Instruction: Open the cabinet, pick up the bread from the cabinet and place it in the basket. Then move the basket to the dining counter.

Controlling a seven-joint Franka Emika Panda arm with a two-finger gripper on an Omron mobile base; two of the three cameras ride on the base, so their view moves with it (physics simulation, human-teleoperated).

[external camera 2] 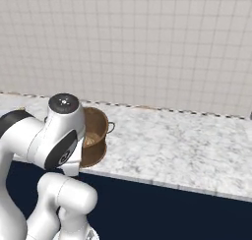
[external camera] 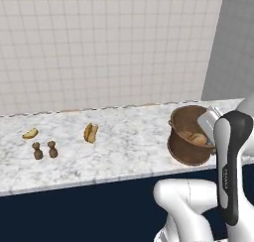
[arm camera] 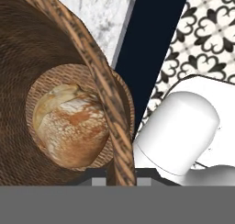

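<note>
The round brown basket hangs from my gripper over the white-grey marbled dining counter, close to its front edge. The golden-brown bread lies on the basket's floor. My gripper reaches down at the basket's near right side and is shut on the woven rim, which runs between the fingertips in the hand view. In the right base view my own arm covers much of the basket. The cabinet is out of view.
Further left on the counter lie a hot-dog-shaped roll, a yellowish crescent piece and two small brown shakers. A tiled wall backs the counter. Below its navy front is patterned floor.
</note>
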